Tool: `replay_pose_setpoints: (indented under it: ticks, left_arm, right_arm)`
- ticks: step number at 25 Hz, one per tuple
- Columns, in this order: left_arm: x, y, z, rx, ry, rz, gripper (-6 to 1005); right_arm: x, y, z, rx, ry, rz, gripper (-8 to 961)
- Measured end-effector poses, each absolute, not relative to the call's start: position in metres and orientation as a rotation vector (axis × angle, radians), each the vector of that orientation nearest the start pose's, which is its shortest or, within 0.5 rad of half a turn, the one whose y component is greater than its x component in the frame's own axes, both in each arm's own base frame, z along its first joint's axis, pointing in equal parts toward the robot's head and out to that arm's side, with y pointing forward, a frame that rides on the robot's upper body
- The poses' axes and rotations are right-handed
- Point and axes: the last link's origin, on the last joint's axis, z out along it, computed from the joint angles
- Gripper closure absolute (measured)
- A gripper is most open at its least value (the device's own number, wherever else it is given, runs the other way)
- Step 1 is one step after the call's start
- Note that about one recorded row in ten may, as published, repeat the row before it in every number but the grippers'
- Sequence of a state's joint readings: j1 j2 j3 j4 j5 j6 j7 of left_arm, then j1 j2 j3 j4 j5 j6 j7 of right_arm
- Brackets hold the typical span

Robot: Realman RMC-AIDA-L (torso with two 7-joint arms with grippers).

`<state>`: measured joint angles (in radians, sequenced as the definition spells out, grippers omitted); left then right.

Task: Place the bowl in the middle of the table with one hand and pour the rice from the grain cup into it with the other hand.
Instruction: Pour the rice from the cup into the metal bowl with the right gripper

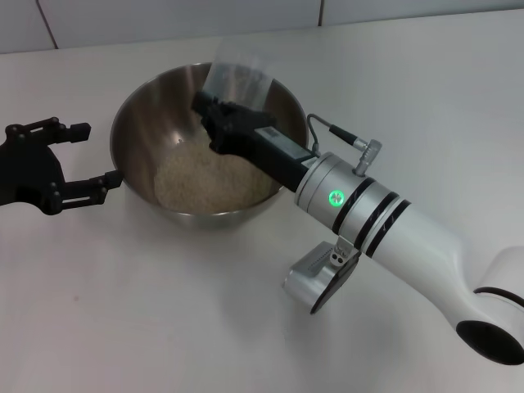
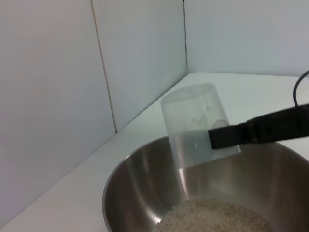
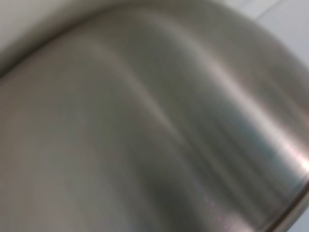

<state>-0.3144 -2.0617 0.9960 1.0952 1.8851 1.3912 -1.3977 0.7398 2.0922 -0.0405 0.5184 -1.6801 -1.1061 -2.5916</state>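
Note:
The steel bowl (image 1: pixel 139 123) sits on the white table (image 1: pixel 164 311) and holds a heap of rice (image 1: pixel 209 180). My right gripper (image 1: pixel 217 110) is shut on the clear grain cup (image 1: pixel 237 75), held upside down over the bowl's far side. In the left wrist view the inverted cup (image 2: pixel 195 123) looks empty above the bowl (image 2: pixel 140 188) and the rice (image 2: pixel 212 217), with a right finger (image 2: pixel 251 130) across it. My left gripper (image 1: pixel 86 155) is open just left of the bowl, not touching it. The right wrist view shows mostly the bowl's outer wall (image 3: pixel 154 125).
White wall panels (image 2: pixel 58 96) stand behind the table's far edge. Bare tabletop lies in front of the bowl and to its right. My right arm (image 1: pixel 393 229) reaches in from the lower right.

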Motion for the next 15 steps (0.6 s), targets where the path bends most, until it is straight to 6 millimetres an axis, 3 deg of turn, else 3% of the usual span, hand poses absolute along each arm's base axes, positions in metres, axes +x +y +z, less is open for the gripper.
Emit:
replay_pose_setpoints:
  ticks: [2, 5, 7, 8, 9, 12, 13, 14, 15]
  left_arm:
    - [-0.261, 0.329, 0.042, -2.621, -0.273, -0.375, 193]
    - [-0.262, 0.329, 0.042, -2.621, -0.274, -0.375, 194]
    - [-0.262, 0.329, 0.042, -2.62, -0.275, -0.377, 194]
    - [-0.262, 0.329, 0.042, -2.62, -0.274, -0.377, 194]
    - [-0.262, 0.329, 0.042, -2.62, -0.274, -0.377, 194]
    - [-0.262, 0.328, 0.042, -2.621, -0.268, -0.374, 194]
    - [-0.262, 0.328, 0.042, -2.623, -0.266, -0.375, 194]
    - [-0.262, 0.328, 0.042, -2.623, -0.266, -0.375, 194]
    - [-0.262, 0.329, 0.042, -2.623, -0.267, -0.376, 194]
  right_arm:
    - [0.173, 0.322, -0.136, -0.919, -1.92, -0.613, 939]
    - [0.165, 0.32, -0.135, -0.997, -1.812, -0.586, 939]
    - [0.154, 0.318, -0.131, -1.148, -1.6, -0.503, 940]
    - [0.142, 0.314, -0.124, -1.289, -1.35, -0.355, 940]
    - [0.142, 0.314, -0.124, -1.289, -1.35, -0.355, 940]
    - [0.138, 0.308, -0.109, -1.431, -0.97, -0.089, 939]
    - [0.141, 0.307, -0.098, -1.493, -0.714, 0.088, 939]
    - [0.141, 0.307, -0.098, -1.493, -0.714, 0.088, 939]
    - [0.145, 0.307, -0.092, -1.514, -0.572, 0.186, 940]
